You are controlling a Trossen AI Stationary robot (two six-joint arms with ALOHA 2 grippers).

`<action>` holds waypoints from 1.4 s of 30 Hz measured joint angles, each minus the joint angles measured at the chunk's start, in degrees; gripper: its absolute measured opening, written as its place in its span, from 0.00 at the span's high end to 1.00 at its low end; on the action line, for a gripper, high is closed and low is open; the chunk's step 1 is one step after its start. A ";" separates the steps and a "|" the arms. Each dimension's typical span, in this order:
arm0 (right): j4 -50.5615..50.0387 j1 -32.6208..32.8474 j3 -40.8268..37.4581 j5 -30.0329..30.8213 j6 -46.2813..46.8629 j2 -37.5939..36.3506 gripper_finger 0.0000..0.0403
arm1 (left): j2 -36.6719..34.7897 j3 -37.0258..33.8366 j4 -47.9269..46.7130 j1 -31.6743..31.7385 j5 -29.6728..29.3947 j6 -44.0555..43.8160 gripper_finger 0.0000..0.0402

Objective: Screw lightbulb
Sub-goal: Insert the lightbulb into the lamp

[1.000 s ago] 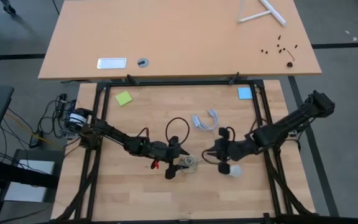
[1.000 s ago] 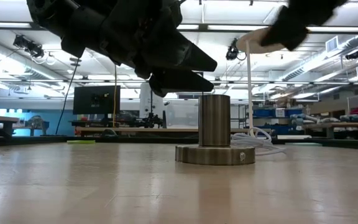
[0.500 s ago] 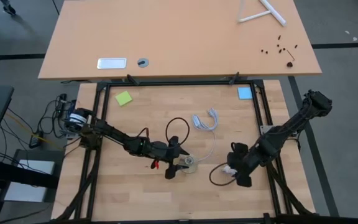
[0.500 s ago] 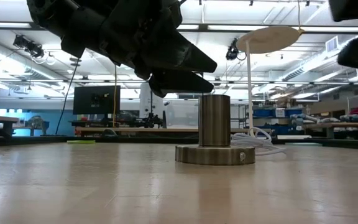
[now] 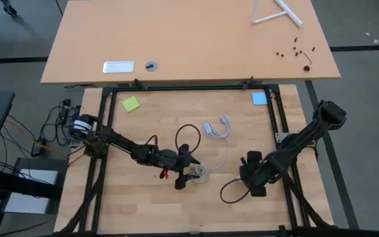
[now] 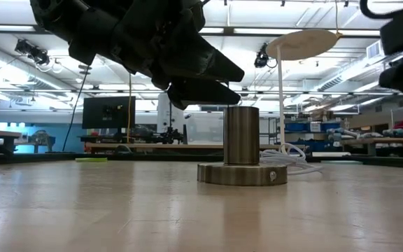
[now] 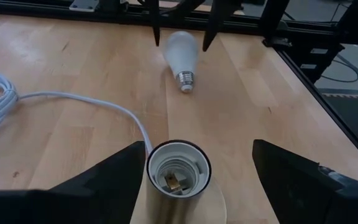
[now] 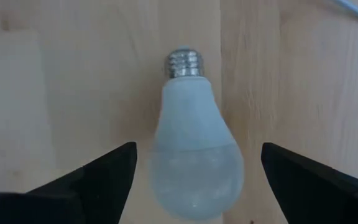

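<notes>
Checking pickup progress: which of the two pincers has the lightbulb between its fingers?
The right pincer, open around the lightbulb lying on the table. The left pincer flanks the socket.

lightbulb (image 8: 194, 162) | white frosted, metal screw end | lying flat on wooden table

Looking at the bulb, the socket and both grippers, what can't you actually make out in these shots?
- High view: the lightbulb is hidden under the right gripper.
- Low view: the bulb is cut off by the right edge; only a sliver shows.
- Low view: the socket opening faces up, so its inside is unseen.
- High view: the socket is partly covered by the left gripper.
- Left wrist view: the white cord runs off the edge.
</notes>
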 joint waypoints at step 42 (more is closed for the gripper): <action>-1.58 -0.09 2.84 -1.12 -4.81 8.92 0.14 | -4.57 0.00 -4.24 0.00 1.62 -0.02 0.25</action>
